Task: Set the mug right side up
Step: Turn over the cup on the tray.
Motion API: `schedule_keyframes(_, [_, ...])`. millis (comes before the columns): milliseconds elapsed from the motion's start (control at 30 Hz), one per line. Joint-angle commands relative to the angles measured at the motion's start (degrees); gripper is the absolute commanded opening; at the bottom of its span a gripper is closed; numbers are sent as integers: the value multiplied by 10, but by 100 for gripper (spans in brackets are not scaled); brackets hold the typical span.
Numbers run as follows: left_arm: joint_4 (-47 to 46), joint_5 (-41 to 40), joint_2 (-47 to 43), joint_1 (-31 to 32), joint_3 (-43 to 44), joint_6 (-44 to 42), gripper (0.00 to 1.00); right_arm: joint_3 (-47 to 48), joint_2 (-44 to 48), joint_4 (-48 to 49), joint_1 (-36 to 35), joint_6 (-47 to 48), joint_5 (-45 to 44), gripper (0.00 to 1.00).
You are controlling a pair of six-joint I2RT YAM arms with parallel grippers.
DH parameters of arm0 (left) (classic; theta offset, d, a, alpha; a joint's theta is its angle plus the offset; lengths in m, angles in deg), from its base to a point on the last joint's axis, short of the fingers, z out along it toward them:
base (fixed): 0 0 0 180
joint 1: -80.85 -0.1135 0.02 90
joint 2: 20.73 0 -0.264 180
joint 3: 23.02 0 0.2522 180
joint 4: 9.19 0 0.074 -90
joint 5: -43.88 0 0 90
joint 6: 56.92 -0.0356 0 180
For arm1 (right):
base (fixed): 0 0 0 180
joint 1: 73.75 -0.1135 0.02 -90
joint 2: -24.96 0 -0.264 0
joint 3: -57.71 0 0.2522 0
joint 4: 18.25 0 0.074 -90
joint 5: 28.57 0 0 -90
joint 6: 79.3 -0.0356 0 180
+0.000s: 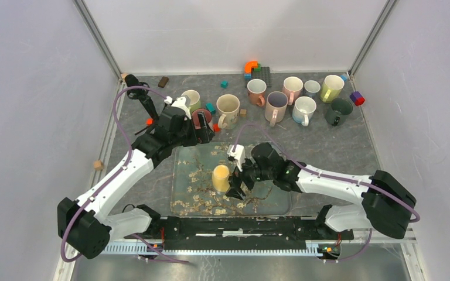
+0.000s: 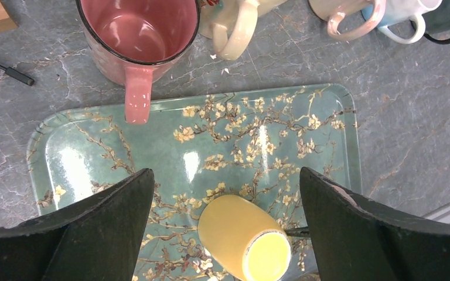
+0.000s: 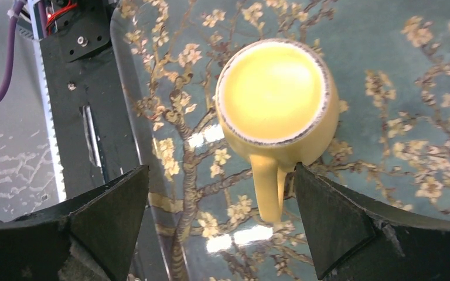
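The yellow mug [image 1: 220, 177] stands on the floral tray [image 1: 269, 202], a little toward 9 o'clock of its centre. It looks base-up, so no part of the turn is done. The right gripper [image 1: 238, 187] hovers at the mug's 4 o'clock with its jaws spread wide and holding nothing. In its wrist view the handle points to 6 o'clock between the fingers. The left gripper [image 1: 205, 126] hangs wide and empty at the tray's 11 o'clock, above a pink mug [image 2: 137, 35]. Grasping, flipping and setting down all remain.

Inside the left end effector [image 2: 225, 175], the yellow mug [image 2: 234, 234] is cut by the bottom edge; ahead, the pink mug [image 2: 137, 35] loses its far rim at the top.
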Motion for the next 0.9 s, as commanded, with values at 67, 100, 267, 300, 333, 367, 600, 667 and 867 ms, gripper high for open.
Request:
schedule_keyframes(67, [-1,17,-11,-2,19,-13,99,30,1,-38,-33,-29,-88,98])
schedule_keyframes(100, [-1,17,-11,-3,19,-12,99,40,-2,-61,-34,-31,-109,98])
schedule_keyframes(267, [-1,17,-12,-3,12,-10,99,76,-26,-103,-43,-26,-177,95])
schedule_keyframes(300, [-2,17,-13,-3,10,-8,99,82,-33,-107,-46,-22,-187,93])
schedule_keyframes(333, [-1,17,-13,-2,9,-8,99,89,-41,-112,-52,-18,-195,92])
schedule_keyframes(367, [0,17,-14,-3,9,-8,99,94,-48,-116,-55,-14,-203,91])
schedule_keyframes(600, [16,17,-28,-3,13,-10,100,119,-79,-139,-72,11,-234,79])
schedule_keyframes(667, [22,17,-33,-2,14,-12,100,120,-82,-139,-74,14,-233,74])
schedule_keyframes(867, [29,15,-42,-3,16,-9,100,131,-102,-141,-82,15,-231,57])
